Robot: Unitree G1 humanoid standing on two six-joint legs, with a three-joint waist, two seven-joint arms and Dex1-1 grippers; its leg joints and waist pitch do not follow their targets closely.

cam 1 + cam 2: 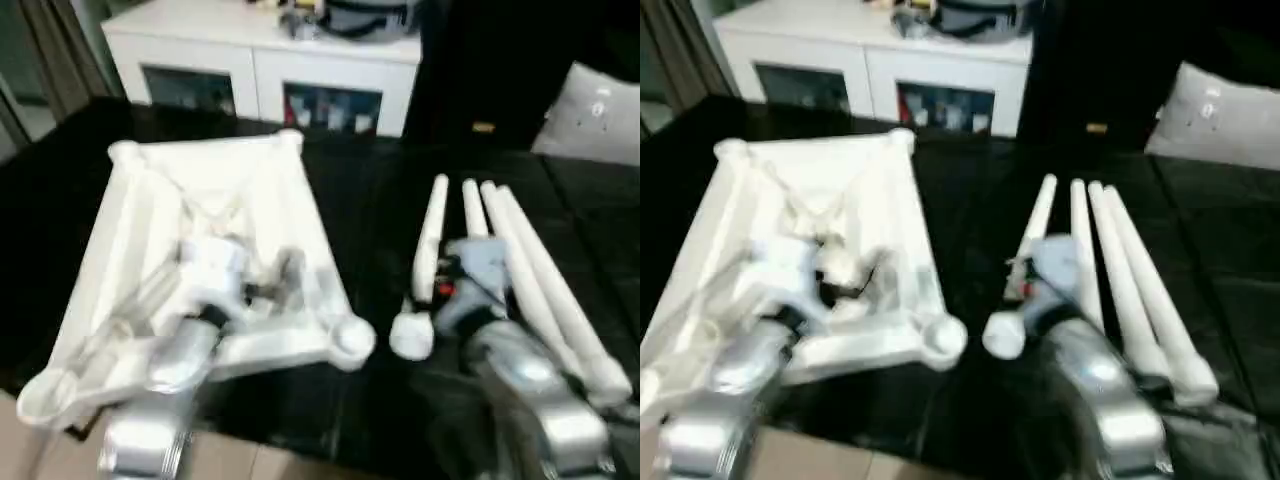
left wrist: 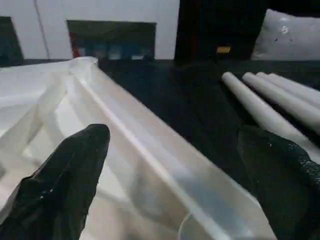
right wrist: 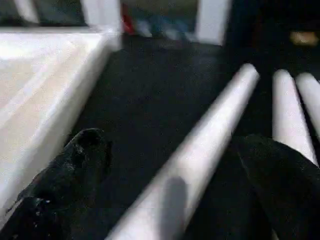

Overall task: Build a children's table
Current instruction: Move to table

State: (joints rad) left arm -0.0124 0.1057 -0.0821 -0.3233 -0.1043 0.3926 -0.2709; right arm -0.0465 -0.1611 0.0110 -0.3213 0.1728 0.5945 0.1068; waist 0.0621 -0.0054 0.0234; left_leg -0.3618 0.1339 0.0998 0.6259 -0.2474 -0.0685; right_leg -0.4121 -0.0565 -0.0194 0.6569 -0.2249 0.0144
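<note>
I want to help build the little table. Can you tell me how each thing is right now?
tabletop: upside down on the dark surface, ribs up, corner sockets empty.
legs: four lying side by side, none fitted.
leftmost leg: lying on the dark surface below the right gripper's fingers.
left gripper: jaws open, in the air above the tabletop.
right gripper: jaws open, in the air above that leg.
cabinet: doors closed.

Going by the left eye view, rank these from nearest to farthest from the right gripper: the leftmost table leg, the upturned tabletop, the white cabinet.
1. The leftmost table leg, lying right at the right gripper, below its open jaws.
2. The upturned tabletop, across the dark surface on the robot's left.
3. The white cabinet, at the back behind the tabletop.
</note>
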